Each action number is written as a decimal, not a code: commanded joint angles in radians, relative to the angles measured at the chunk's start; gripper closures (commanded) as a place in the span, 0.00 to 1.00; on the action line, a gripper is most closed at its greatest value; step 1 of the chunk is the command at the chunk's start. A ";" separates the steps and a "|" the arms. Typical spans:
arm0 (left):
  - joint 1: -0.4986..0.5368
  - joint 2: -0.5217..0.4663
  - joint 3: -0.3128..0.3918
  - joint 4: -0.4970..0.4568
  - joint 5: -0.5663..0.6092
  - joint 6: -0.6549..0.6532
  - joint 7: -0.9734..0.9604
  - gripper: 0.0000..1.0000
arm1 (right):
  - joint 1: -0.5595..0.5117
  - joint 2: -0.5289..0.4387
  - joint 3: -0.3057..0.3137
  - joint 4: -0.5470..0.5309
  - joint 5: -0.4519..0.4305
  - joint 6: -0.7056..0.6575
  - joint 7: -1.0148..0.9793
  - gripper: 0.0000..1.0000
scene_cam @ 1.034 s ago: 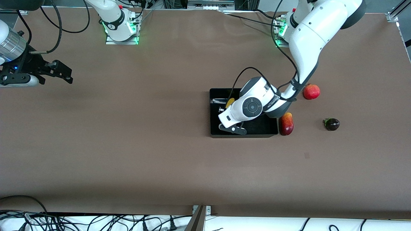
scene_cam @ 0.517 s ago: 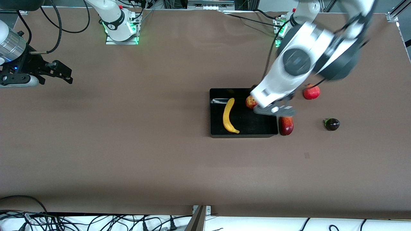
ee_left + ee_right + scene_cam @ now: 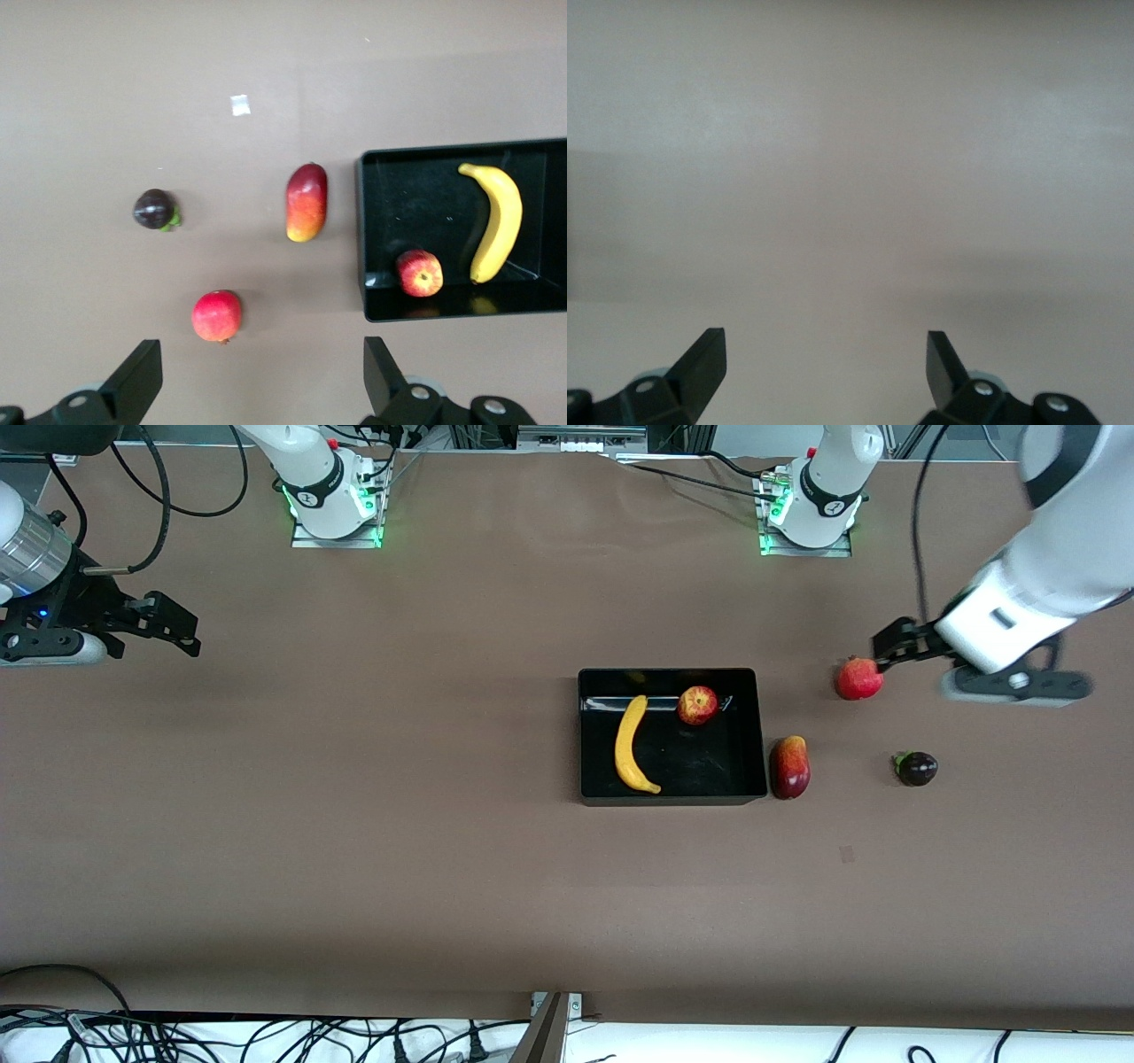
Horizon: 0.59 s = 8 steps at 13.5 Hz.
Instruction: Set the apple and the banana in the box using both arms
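The black box sits mid-table. The yellow banana and the red-and-yellow apple lie in it, apart from each other. In the left wrist view the box, the banana and the apple show too. My left gripper is up in the air over the table beside the red pomegranate, toward the left arm's end. It is open and empty. My right gripper waits at the right arm's end, open and empty, over bare table.
A red pomegranate, a red-and-orange mango-like fruit right beside the box, and a dark purple fruit lie toward the left arm's end. A small pale patch marks the table.
My left arm has risen out of the box and swung to the left arm's end of the table, leaving the banana in the box. The right arm has not moved.
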<state>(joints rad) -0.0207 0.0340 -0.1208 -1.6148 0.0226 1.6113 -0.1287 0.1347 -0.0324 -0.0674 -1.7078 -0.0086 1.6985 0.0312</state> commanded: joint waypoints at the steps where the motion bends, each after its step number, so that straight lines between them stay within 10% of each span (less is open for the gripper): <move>1: -0.048 -0.135 0.049 -0.155 -0.023 0.074 0.014 0.00 | -0.010 0.003 0.004 0.016 0.002 -0.017 -0.010 0.00; 8: -0.084 -0.111 0.082 -0.155 -0.029 0.052 0.006 0.00 | -0.012 0.003 0.004 0.016 0.002 -0.017 -0.010 0.00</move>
<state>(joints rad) -0.0923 -0.0741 -0.0434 -1.7734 0.0195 1.6654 -0.1290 0.1339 -0.0323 -0.0679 -1.7076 -0.0086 1.6982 0.0312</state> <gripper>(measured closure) 0.000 0.000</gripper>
